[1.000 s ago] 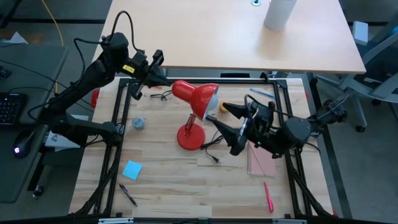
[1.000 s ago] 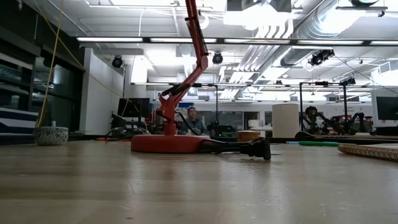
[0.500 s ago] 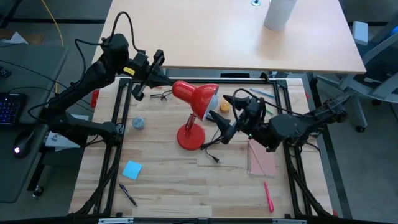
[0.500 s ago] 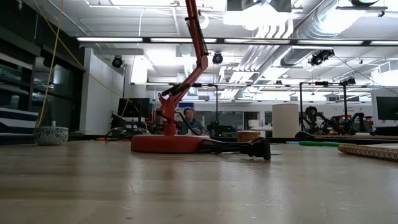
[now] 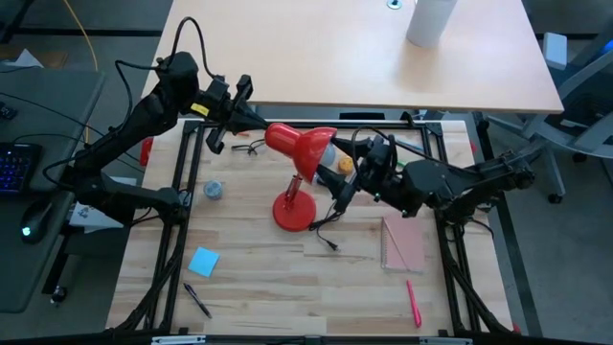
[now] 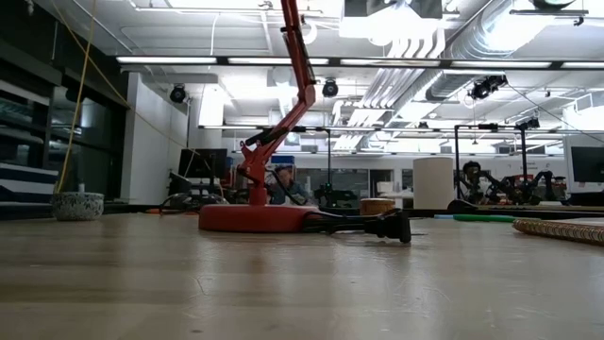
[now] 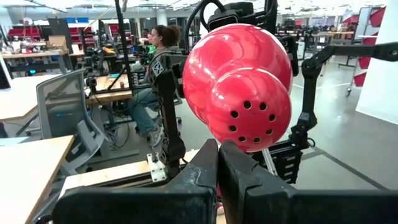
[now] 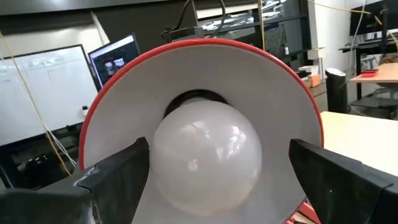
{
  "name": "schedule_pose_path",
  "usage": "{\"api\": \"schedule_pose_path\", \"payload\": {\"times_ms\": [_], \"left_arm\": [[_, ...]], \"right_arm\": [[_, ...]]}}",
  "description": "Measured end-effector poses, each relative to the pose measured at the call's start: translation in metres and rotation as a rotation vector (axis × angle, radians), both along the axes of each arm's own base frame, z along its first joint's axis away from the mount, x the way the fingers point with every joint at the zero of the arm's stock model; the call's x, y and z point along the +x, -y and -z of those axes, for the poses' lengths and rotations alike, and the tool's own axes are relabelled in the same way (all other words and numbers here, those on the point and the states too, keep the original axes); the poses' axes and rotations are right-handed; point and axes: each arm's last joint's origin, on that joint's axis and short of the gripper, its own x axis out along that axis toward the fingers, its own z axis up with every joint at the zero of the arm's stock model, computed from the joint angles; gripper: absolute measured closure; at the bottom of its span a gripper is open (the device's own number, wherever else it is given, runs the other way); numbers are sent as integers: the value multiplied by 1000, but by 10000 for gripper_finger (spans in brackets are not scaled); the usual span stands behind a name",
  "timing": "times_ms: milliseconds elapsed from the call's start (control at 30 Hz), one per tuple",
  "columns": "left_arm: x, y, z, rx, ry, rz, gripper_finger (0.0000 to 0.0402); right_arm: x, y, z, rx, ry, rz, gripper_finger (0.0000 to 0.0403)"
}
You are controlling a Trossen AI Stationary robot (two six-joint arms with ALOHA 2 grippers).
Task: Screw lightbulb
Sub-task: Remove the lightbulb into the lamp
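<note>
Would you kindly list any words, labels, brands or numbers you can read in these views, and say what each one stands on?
None can be read.
Yellow label on the left arm: print too small to read.
Whiteboard behind the red lamp shade: faint marks, too blurred to read.
Computer monitor beside it: lit screen, text illegible.
White lightbulb in the shade: no marking visible.

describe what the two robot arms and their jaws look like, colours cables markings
Both arms are matte black with rounded joints. The left arm carries a looping black cable and a yellow label near its wrist. The right arm has black cables curling over its wrist. Each gripper has two thick, blocky black jaws, as on the left gripper.
</note>
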Motion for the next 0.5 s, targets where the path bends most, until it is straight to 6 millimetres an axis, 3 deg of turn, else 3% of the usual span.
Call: {"api": "schedule_pose_path", "payload": {"times_ms": [500], "left_arm": [[5, 11, -2, -17, 9, 76, 401]], "right_arm": [[2, 2, 3, -15, -27, -33, 29]]}}
